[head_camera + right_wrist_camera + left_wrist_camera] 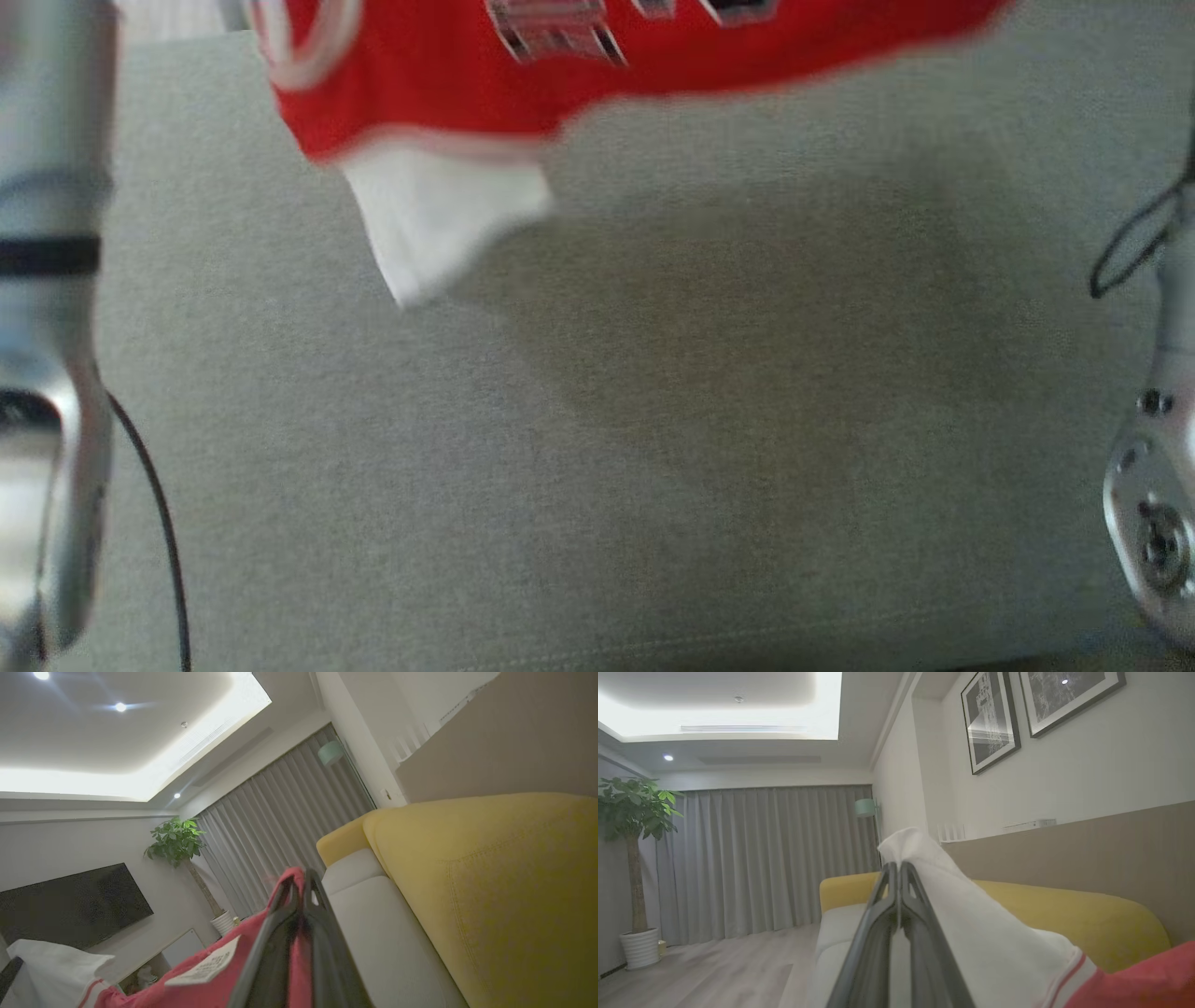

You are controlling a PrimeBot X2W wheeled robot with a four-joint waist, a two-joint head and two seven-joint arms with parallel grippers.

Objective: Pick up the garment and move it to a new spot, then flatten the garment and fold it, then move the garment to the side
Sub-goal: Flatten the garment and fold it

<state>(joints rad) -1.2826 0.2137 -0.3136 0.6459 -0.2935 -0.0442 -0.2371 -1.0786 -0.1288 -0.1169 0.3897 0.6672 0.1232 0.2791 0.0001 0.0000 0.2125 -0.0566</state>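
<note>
Head view. Noted red jersey [448,84] stretched across the top edge, blurred, with dark-and-white lettering partly cut off. Noted white sleeve [439,215] hanging lowest, over the grey table top [653,523]; cannot tell from here whether touching. Logged a soft shadow [747,355] on the table top below the cloth. Logged pale left forearm [47,280] at the left edge with a thin black cable [159,523] beside it, and right arm joint [1158,504] at the right edge.

Left wrist view. Found left pincer [899,867] closed tight on the white sleeve, with cloth bunched above the tips and draping right into red. Recorded room detail: yellow backrest [1064,914], grey curtain [761,858], potted tree [633,812], two framed prints [990,718].

Right wrist view. Found right pincer [302,881] clamped on a red edge of the jersey, with a white label [205,966] just left of the fingers. Recorded wall-mounted television [70,900].

Took grip detail from the wrist views, hang of the cloth from the head view.
</note>
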